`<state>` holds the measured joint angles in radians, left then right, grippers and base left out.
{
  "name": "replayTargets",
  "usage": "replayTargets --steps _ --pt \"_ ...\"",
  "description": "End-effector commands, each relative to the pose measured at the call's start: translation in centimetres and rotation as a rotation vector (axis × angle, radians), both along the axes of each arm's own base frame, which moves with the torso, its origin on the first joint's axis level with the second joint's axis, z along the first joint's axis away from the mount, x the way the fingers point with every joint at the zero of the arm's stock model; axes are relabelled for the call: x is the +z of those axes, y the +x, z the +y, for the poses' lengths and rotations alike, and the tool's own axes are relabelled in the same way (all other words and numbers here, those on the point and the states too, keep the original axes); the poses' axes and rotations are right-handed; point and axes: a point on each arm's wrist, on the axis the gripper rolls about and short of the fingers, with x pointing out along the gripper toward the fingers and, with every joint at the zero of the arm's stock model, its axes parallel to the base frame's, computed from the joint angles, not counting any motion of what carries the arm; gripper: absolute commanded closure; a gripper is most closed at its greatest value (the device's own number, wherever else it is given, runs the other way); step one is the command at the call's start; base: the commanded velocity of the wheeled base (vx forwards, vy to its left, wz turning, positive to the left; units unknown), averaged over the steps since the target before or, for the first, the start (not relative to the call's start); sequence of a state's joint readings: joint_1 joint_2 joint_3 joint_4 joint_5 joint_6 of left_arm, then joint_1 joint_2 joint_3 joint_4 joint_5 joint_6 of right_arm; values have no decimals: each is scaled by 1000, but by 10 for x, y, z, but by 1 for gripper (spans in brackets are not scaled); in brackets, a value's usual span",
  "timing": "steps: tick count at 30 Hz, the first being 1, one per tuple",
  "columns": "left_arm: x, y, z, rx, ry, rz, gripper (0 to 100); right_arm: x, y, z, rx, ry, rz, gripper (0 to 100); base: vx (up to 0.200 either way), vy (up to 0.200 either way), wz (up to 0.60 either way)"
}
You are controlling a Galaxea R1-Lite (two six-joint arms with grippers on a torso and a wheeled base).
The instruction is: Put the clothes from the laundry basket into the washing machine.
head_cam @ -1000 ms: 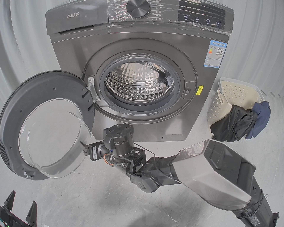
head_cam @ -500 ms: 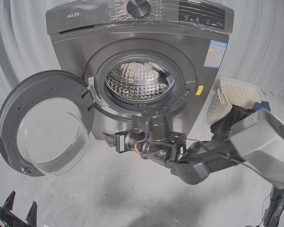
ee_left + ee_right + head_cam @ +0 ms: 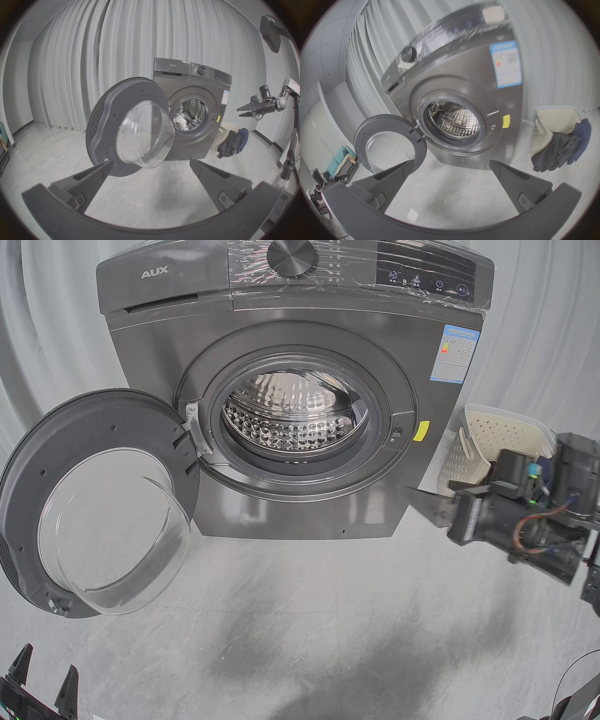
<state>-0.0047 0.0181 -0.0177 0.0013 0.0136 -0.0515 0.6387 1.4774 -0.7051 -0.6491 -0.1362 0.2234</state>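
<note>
The grey washing machine point(image 3: 294, 365) stands with its round door point(image 3: 94, 502) swung wide to the left; its steel drum point(image 3: 287, 415) holds no clothes. Right of it a cream laundry basket point(image 3: 500, 427) leans, and the right wrist view shows a black garment point(image 3: 554, 153) and a blue garment point(image 3: 582, 136) spilling over its front. My right gripper point(image 3: 431, 502) hangs open and empty in the air in front of the basket, hiding the clothes in the head view. My left gripper point(image 3: 150, 168) is low at the near left, open and empty.
Bare grey floor point(image 3: 312, 615) spreads in front of the machine. Pale curtains point(image 3: 50, 321) hang behind and to both sides. The open door juts out over the floor at the left.
My right arm has swung from beside the open door across the machine's front to the right, ending before the basket. The door, the basket and the left gripper have stayed put.
</note>
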Motion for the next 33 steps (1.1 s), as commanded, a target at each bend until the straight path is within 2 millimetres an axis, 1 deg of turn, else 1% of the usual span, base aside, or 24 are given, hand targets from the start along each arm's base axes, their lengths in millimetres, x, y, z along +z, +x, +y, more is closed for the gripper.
replayTargets --steps 1,2,3,5,8,11,12,15,18,20,22,23,24,25,26,27,28,33 --pt "-5 0 0 0 1 1 0 -46 -167 -139 -344 18 -277 0 0 0 0" --pt "-5 0 0 0 1 1 0 -48 -168 -140 -345 18 -277 0 0 0 0" --pt "-5 0 0 0 1 1 0 -62 -183 -145 -360 15 -276 0 0 0 0" --pt "-5 0 0 0 2 0 0 -76 -197 -149 -366 7 -265 0 0 0 0" --pt "-5 0 0 0 5 0 0 -93 -209 -152 -369 -4 -243 0 0 0 0" --pt "-5 0 0 0 -4 1 0 -119 -217 -154 -398 -19 -238 0 0 0 0" --pt "-5 0 0 0 -4 1 0 -122 -219 -154 -414 -3 -230 0 0 0 0" --pt "-5 0 0 -1 4 0 0 -122 -218 -154 -429 17 -220 0 0 0 0" --pt "-5 0 0 -4 9 0 0 -121 -218 -154 -507 1 -226 0 0 0 0" --pt "-5 0 0 -3 7 0 0 -111 -217 -152 -536 -22 -236 0 0 0 0" --pt "-5 0 0 -3 4 0 0 -105 -217 -150 -519 -24 -254 0 0 0 0" --pt "-5 0 0 -3 2 0 0 -107 -217 -150 -513 -29 -250 0 0 0 0" --pt "-5 0 0 -3 1 0 0 -115 -217 -150 -504 -46 -239 0 0 0 0" --pt "-5 0 0 -3 -1 0 0 -117 -217 -150 -501 -51 -239 0 0 0 0" --pt "-5 0 0 -3 -1 0 0 -126 -222 -149 -488 -72 -240 0 0 0 0" --pt "-5 0 0 -3 -1 0 0 -137 -225 -147 -486 -104 -191 0 0 0 0" --pt "-5 0 0 -3 2 0 0 -141 -226 -147 -492 -121 -163 0 0 0 0" --pt "-5 0 0 -3 12 -2 0 -143 -225 -147 -503 -160 -138 0 0 0 0"
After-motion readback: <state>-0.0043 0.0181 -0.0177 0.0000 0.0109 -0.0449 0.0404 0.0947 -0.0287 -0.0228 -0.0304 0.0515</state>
